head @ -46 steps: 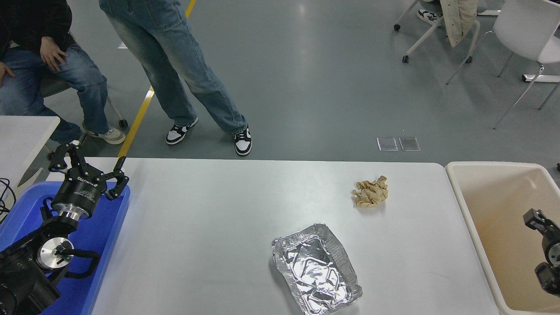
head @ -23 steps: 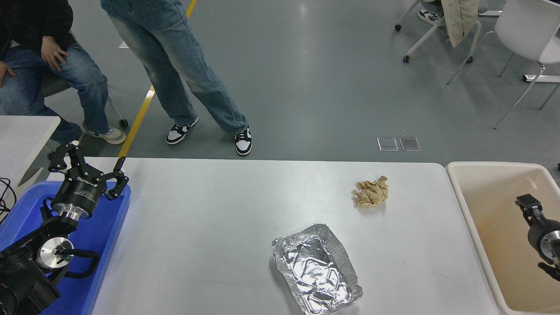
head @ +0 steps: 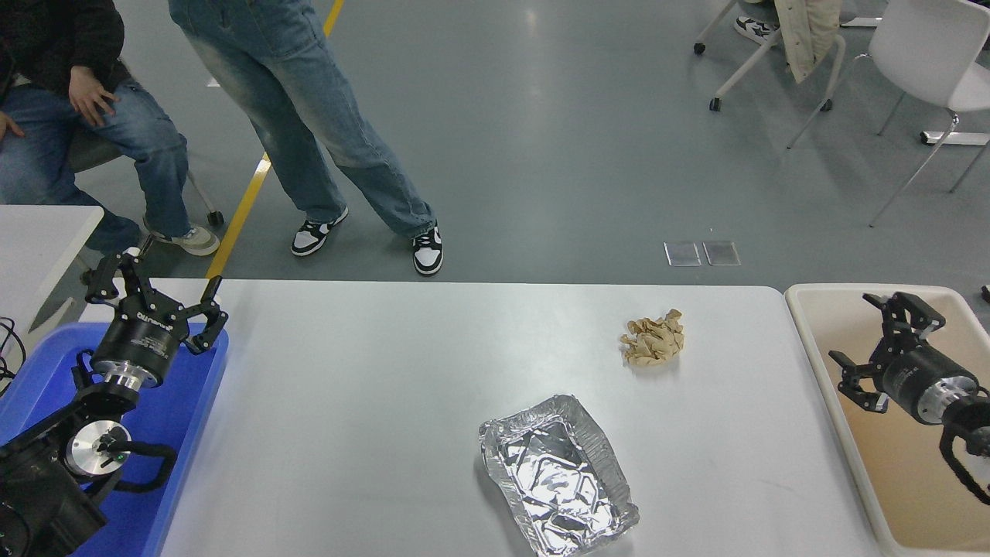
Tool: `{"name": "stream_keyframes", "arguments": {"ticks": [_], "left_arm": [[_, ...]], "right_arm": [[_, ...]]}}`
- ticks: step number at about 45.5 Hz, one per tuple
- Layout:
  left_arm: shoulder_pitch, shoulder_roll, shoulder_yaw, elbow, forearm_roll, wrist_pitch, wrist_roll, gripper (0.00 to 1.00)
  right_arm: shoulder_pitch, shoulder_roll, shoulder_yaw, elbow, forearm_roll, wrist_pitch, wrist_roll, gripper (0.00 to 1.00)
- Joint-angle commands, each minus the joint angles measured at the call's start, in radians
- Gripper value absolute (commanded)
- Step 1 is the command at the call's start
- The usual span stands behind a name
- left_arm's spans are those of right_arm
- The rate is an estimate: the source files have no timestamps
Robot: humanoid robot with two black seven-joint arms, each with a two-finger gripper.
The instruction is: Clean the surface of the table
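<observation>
Table surface [head: 371, 402] is filling the middle of the view, running from the blue tray [head: 186, 433] at its left end to the beige bin [head: 812, 325] standing just off its right end. Two pieces of litter are sitting on it — a crumpled brown paper wad [head: 653, 339] toward the far right, and an empty foil tray [head: 557, 485] lying near the front edge, a little right of centre and well apart from the wad. The bin's visible floor is showing nothing in it, though the arm is hiding part of it.

Right claw [head: 870, 340] is hanging over the bin with its fingers spread wide and nothing between them, pointing back toward the table. Left claw [head: 155, 298] is resting parked above the blue tray at the lower left, fingers likewise spread and empty.

Judging from this, the job is looking far from finished — both pieces are waiting to be lifted and, probably, dropped into the bin. The paper wad is lying nearer the right claw, so it seems the likelier next pick.

Two people in jeans are at the far side, one seated, one standing.
</observation>
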State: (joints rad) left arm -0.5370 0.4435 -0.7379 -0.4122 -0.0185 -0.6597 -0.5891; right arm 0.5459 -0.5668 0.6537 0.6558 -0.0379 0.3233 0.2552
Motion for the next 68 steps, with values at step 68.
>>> {"name": "stream_keyframes", "arguments": {"ticks": [68], "left_arm": [[0.000, 0.000, 0.000, 0.000, 0.000, 0.000, 0.000, 1.00]], "right_arm": [[-0.078, 0.228, 0.254, 0.114, -0.277, -0.429, 0.165, 1.00]]}}
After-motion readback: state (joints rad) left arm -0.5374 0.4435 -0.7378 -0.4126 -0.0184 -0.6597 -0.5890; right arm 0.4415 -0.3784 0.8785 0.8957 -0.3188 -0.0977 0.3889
